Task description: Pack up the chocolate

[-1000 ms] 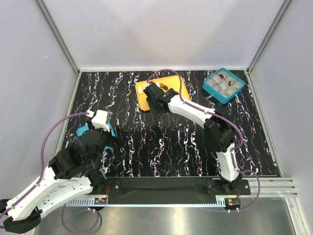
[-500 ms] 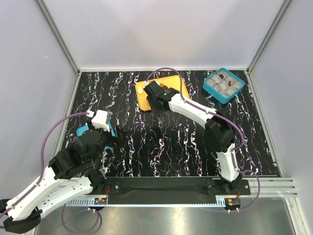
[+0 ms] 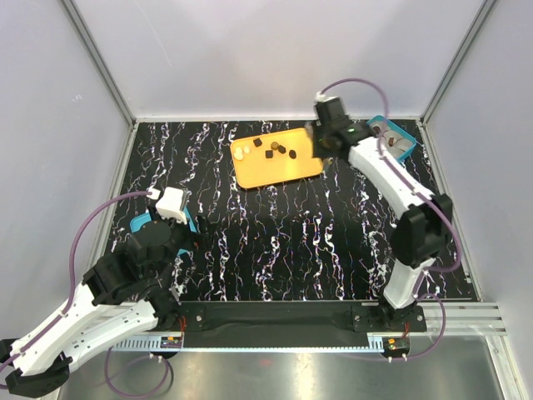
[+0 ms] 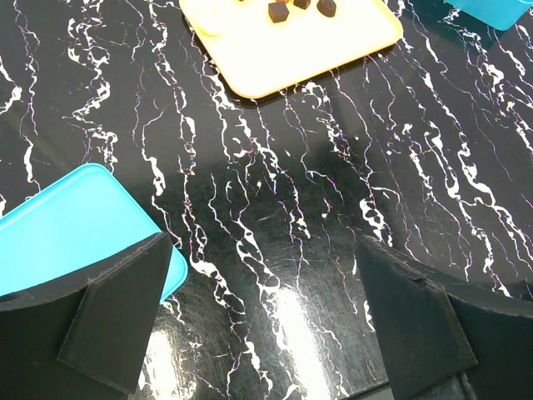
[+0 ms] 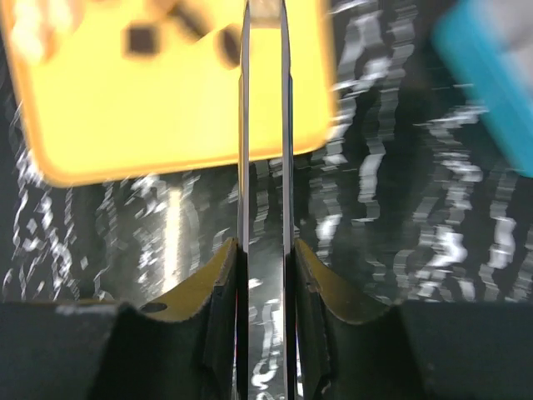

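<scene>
Several chocolate pieces [image 3: 281, 151] lie on the orange tray [image 3: 275, 169]: dark lumps and cream ovals [image 3: 240, 154]. The dark lumps [image 4: 278, 11] also show at the top of the left wrist view. My right gripper [image 3: 320, 143] hangs off the tray's right end, beside the teal box [image 3: 398, 150]. In the blurred right wrist view its thin metal blades [image 5: 265, 7] stand a narrow gap apart, and a small tan lump seems pinched at their tips. My left gripper [image 4: 262, 250] is wide open over bare table, with nothing between its fingers.
A flat teal lid [image 4: 67, 225] lies on the table by my left gripper [image 3: 179, 233]. The teal box holds grey cups [image 3: 391, 143], partly hidden by the right arm. White walls and a metal frame close the black marbled table [image 3: 275, 242].
The right arm has swung from over the tray's left part to its right end, near the teal box. The tray's pieces are now uncovered. The left arm has not moved.
</scene>
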Available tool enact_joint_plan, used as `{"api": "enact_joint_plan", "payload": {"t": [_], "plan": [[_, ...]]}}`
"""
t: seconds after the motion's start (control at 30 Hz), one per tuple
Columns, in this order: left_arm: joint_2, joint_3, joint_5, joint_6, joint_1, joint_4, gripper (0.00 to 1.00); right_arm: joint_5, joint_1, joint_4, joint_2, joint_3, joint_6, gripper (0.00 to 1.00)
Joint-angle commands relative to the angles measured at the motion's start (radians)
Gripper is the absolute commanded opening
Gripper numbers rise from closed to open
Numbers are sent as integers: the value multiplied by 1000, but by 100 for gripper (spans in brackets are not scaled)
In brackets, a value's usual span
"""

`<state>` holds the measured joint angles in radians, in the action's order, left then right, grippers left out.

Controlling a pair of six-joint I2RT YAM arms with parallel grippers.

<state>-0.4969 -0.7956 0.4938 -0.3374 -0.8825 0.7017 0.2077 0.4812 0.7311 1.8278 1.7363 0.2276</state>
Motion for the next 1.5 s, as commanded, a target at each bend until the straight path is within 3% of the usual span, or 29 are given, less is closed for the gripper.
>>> {"api": "enact_joint_plan", "payload": {"t": [0.0, 0.3, 0.53, 1.07, 1.47], "plan": [[12, -1, 3, 5, -3, -44, 99, 22, -110, -7, -96, -14, -20, 26], [12, -1, 2, 3, -3, -42, 99, 33, -401, 42, -46, 45, 1, 26], [11, -2, 2, 3, -3, -42, 99, 10, -538, 39, 47, 100, 9, 26], [-2, -1, 5, 6, -3, -42, 99, 18, -610, 56, 191, 184, -16, 28], [-5, -2, 6, 8, -3, -44, 99, 47, -613, 53, 202, 166, -13, 33]]}}
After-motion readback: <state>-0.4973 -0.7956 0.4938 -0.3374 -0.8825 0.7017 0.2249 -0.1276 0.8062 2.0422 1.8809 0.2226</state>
